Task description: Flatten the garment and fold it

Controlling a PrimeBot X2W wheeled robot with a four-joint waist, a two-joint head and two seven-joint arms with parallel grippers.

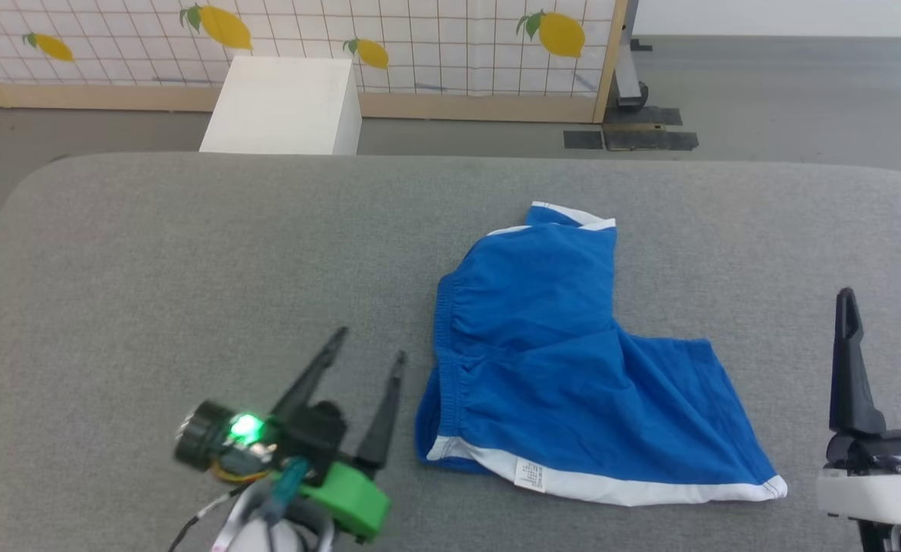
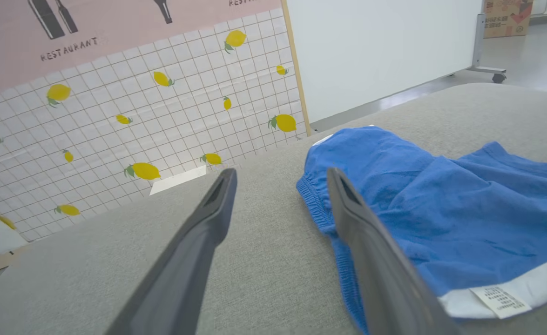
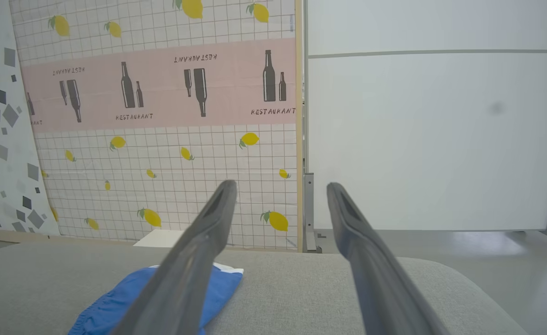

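From the head: bright blue soft shorts with white hem trim (image 1: 573,360) crumpled on grey padded table (image 1: 189,253), waistband (image 1: 444,337) facing left gripper (image 1: 371,343), spread, just beside; right gripper (image 1: 883,291), spread too, farther off. From left wrist: waistband touching one finger's outline. From right wrist: shorts low left.

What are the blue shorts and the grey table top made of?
The shorts look like thin, soft knit cloth, matte: they wrinkle and the waistband gathers. The table top seems covered in grey felt-like fabric, with a fuzzy, speckled, dull surface.
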